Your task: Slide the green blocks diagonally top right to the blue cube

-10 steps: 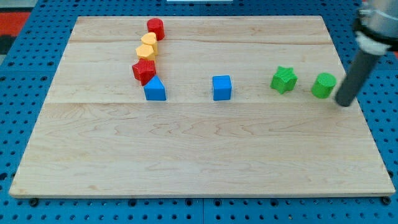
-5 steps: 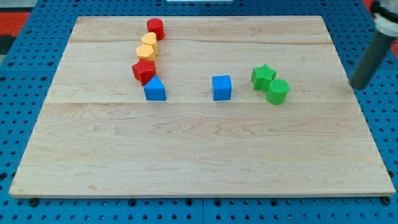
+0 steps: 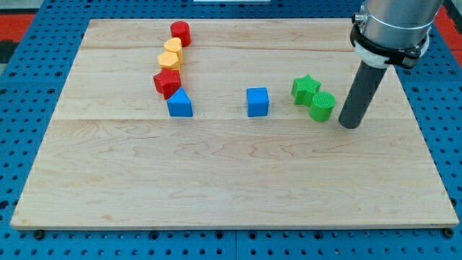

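Wooden board (image 3: pixel 231 166) on a blue pegboard (image 3: pixel 29 43), with the blue cube (image 3: pixel 257 102) taken as landmark near the board's middle. The arm ends in a plain dark rod with nothing that opens, closes or clamps; my tip (image 3: pixel 349 125) rests on the board to the view's right of the cube and slightly below its level, holding nothing. The green star (image 3: pixel 305 89) lies to the cube's right and a little above it, near it but apart. The green cylinder (image 3: pixel 322 106) lies farther right of the cube, level with it or just below, and touches the star's lower right side. My tip stands just beside the cylinder on the side away from the cube, a narrow gap showing between them. To the cube's left, well apart, sits the blue triangular block (image 3: pixel 180 103), level with the cube. A red star (image 3: pixel 167 82) touches that block from above, and a line continues up and away from the cube: two yellow blocks (image 3: pixel 171 55), shape unclear, then a red cylinder (image 3: pixel 180 33) near the board's top edge.
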